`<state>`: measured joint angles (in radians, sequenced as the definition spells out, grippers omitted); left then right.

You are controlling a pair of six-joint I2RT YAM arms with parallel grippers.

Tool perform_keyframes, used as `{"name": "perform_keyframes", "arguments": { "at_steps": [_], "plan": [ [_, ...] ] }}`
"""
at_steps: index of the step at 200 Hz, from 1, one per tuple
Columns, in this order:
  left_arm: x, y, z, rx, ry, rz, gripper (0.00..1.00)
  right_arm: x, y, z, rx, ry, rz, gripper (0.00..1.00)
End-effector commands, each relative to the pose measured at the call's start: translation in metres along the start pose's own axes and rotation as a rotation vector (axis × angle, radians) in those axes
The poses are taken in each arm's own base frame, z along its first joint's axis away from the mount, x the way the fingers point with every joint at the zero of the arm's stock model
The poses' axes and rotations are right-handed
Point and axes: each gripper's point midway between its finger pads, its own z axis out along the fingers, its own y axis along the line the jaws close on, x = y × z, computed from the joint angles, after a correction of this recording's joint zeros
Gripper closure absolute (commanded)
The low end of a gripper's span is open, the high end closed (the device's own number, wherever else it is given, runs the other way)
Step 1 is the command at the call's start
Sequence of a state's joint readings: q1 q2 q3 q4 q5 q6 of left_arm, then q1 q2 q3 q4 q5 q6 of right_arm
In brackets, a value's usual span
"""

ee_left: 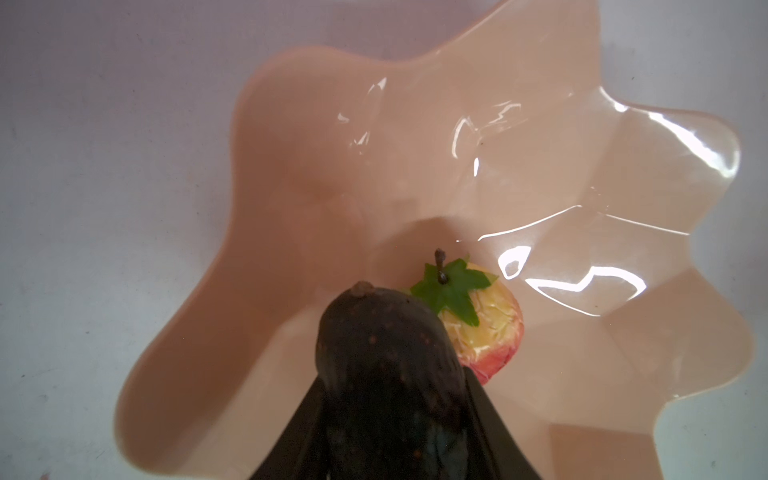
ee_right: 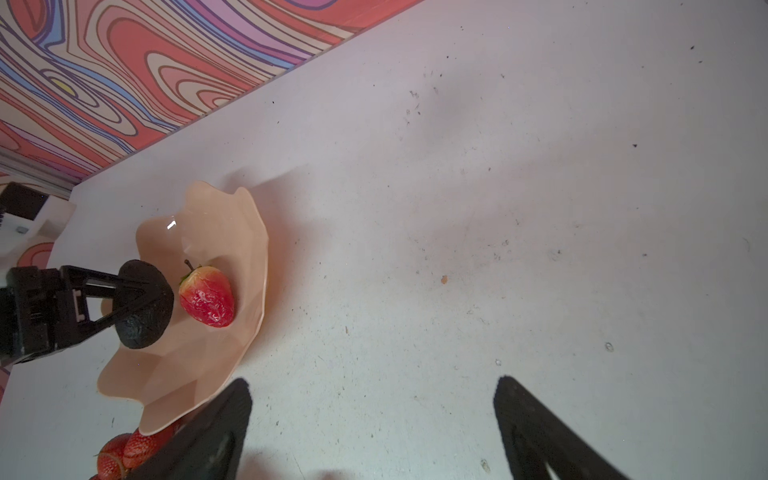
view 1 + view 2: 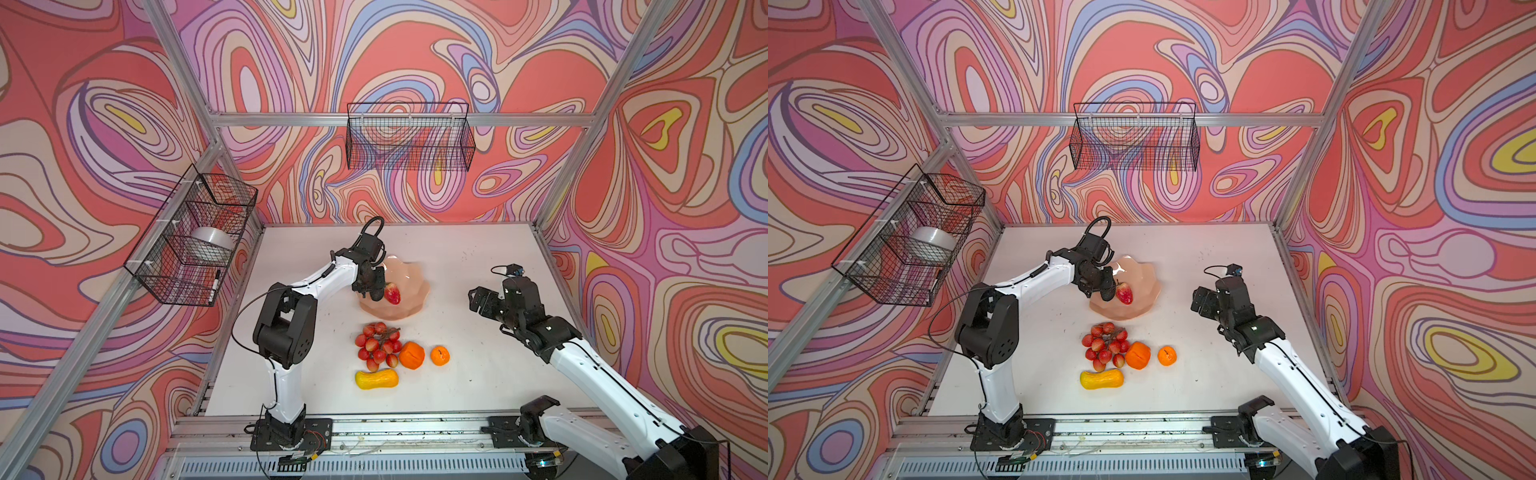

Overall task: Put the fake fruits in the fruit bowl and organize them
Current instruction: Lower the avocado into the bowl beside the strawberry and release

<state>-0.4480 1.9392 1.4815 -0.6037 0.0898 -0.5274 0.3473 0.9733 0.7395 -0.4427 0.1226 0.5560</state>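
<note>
Dark, rough avocado [image 2: 143, 332] is just beside the red strawberry [image 2: 206, 296] in the peach bowl [image 2: 249, 232]; left gripper [image 1: 395, 382], stretched over the rim, clasps it; right gripper [image 2: 372, 384] gapes wide.

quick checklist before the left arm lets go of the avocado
1. Avocado held in the left gripper: ok.
2. Avocado inside the fruit bowl rim: ok.
3. Avocado resting on the bowl floor: cannot tell.
4. Gap to the strawberry: cannot tell, they look very close.
5. Right gripper open, clear of the bowl: ok.
6. All fruits in the bowl: not ok; grape bunch, orange, tangerine and gourd lie on the table.
</note>
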Motion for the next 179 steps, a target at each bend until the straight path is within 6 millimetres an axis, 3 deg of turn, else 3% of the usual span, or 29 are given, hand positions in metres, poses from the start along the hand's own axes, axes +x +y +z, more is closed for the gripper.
{"name": "perform_keyframes", "arguments": {
  "at_steps": [1,39,70,103,138,165,179],
  "plan": [
    [-0.001,-0.002,0.002,0.002,0.013,-0.011,0.47,0.008,-0.012,-0.001,0.046,0.018,-0.001,0.05],
    [-0.005,-0.005,-0.002,0.013,0.001,-0.021,0.38,0.014,-0.015,0.002,0.061,0.042,-0.010,0.05],
    [-0.017,-0.018,-0.030,0.078,-0.061,0.004,0.33,0.024,-0.014,0.008,0.062,0.106,-0.031,0.07],
    [-0.041,-0.022,-0.103,0.101,-0.257,0.103,0.30,0.061,0.003,0.017,-0.034,0.263,0.007,0.12],
    [-0.051,0.003,-0.188,0.060,-0.567,0.161,0.19,0.107,0.021,0.010,-0.046,0.345,-0.012,0.13],
    [-0.042,0.027,-0.231,0.027,-0.790,0.185,0.09,0.141,0.030,0.009,-0.044,0.407,0.000,0.14],
    [-0.035,0.045,-0.237,-0.013,-0.865,0.158,0.03,0.154,0.035,0.011,-0.040,0.429,0.002,0.14]
  ]
}}
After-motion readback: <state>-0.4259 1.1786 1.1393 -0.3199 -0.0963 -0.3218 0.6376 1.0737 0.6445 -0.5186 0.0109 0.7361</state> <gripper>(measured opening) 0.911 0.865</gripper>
